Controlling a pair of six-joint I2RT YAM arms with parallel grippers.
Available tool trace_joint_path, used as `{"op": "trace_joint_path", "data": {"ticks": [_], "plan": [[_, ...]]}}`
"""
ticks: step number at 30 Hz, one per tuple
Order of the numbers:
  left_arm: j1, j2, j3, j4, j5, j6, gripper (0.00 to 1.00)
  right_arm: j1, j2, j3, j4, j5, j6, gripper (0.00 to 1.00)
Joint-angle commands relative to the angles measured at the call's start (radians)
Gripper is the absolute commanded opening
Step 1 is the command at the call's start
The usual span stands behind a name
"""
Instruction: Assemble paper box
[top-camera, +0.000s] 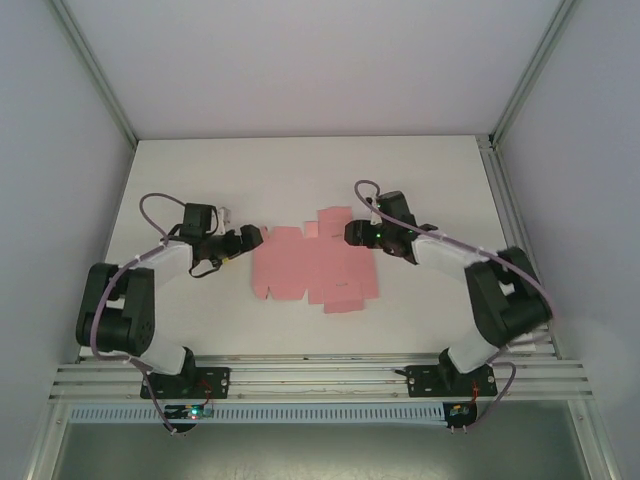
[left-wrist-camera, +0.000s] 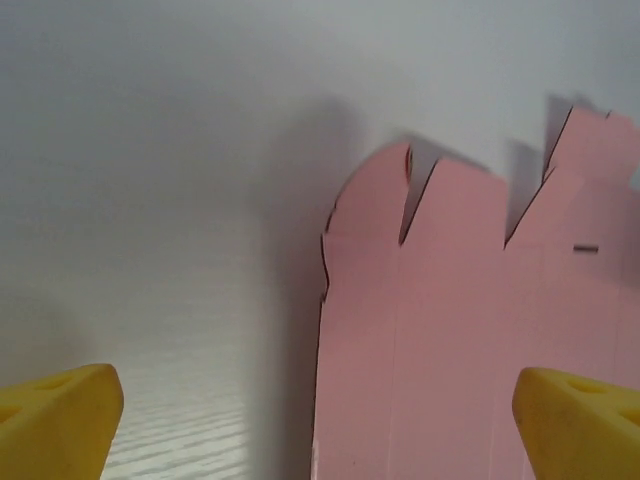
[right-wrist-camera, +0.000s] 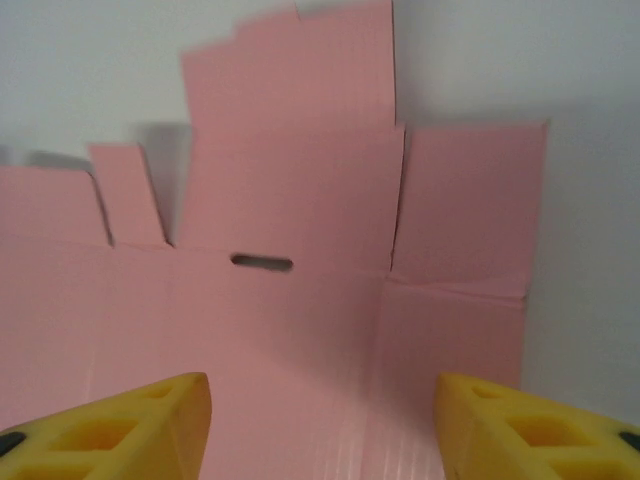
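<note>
Yellow fingers on the left claw are spread wide with nothing between them, moving at the 10 o'clock edge of the paper box. That's just a flat pink die-cut sheet lying unfolded mid-worktop, flaps sticking out. The right claw sits at its 1 o'clock corner, also wide apart and empty, with a small slot just ahead.
</note>
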Motion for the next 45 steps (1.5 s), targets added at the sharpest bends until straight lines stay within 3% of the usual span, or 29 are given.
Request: {"op": "trace_joint_path", "data": {"ticks": [1, 5, 9, 11, 14, 15, 19, 22, 27, 30, 38, 41, 45], "plan": [[-0.023, 0.037, 0.042, 0.019, 0.149, -0.018, 0.96, 0.0, 0.043, 0.024, -0.017, -0.044, 0.056, 0.59], [-0.051, 0.052, 0.053, 0.038, 0.182, -0.013, 0.91, -0.007, 0.084, 0.002, -0.024, -0.011, 0.103, 0.59], [-0.06, 0.074, 0.1, 0.008, 0.235, 0.002, 0.74, 0.001, 0.087, -0.026, 0.01, -0.016, 0.113, 0.59], [-0.067, 0.082, 0.11, 0.026, 0.237, -0.005, 0.54, 0.0, 0.081, -0.032, 0.015, -0.004, 0.111, 0.59], [-0.071, 0.085, 0.112, 0.081, 0.256, -0.017, 0.07, 0.0, 0.043, -0.053, 0.056, -0.013, 0.088, 0.62], [-0.072, 0.077, 0.108, 0.102, 0.259, -0.017, 0.0, -0.003, 0.021, -0.062, 0.074, -0.027, 0.08, 0.65], [-0.072, 0.017, 0.103, 0.165, 0.264, 0.013, 0.0, -0.035, -0.127, -0.087, 0.091, -0.067, 0.014, 0.78], [-0.072, -0.039, 0.089, 0.252, 0.331, 0.039, 0.0, -0.085, -0.254, -0.145, 0.112, -0.108, -0.038, 0.87], [-0.075, -0.095, 0.029, 0.553, 0.482, -0.046, 0.0, -0.235, -0.39, -0.302, 0.258, -0.345, -0.044, 0.88], [-0.084, -0.101, 0.025, 0.635, 0.535, -0.078, 0.0, -0.3, -0.42, -0.392, 0.387, -0.464, -0.062, 0.87], [-0.132, -0.159, 0.037, 0.57, 0.574, -0.009, 0.0, -0.34, -0.308, -0.428, 0.546, -0.544, -0.13, 0.82], [-0.142, -0.206, 0.044, 0.46, 0.494, 0.053, 0.0, -0.367, -0.226, -0.43, 0.697, -0.701, -0.063, 0.62], [-0.144, -0.246, 0.032, 0.432, 0.377, 0.028, 0.0, -0.365, -0.177, -0.481, 0.931, -0.815, 0.052, 0.53]]}}
